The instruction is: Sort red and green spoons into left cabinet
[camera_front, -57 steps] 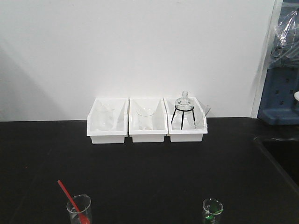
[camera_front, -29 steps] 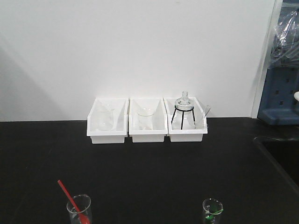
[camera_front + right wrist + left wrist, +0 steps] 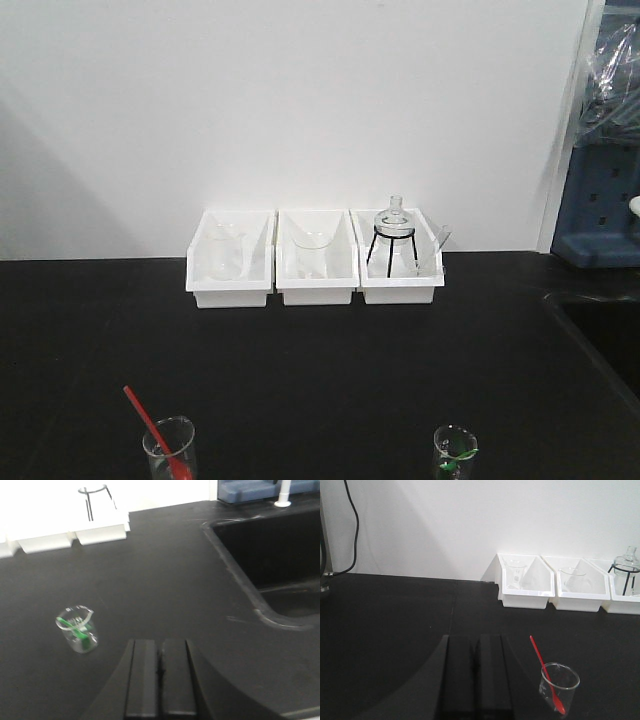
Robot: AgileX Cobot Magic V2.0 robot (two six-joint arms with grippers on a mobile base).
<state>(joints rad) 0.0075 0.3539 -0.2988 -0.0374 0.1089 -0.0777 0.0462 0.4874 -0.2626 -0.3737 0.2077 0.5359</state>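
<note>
Beakers (image 3: pixel 183 440) near the table's (image 3: pixel 320 400) front edge prop each spoon, probably for easy picking: the red spoon (image 3: pixel 546 674) leans in one, ahead and right of the left hand (image 3: pixel 478 642); the green spoon (image 3: pixel 75 629) sits in another, ahead and left of the right hand (image 3: pixel 160 645). Both hands are pressed together, empty. No cabinet shows.

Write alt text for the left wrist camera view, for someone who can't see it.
A red spoon stands tilted in a clear beaker on a black tabletop, right of the shut left gripper. Three white bins of glassware line the wall behind.
</note>
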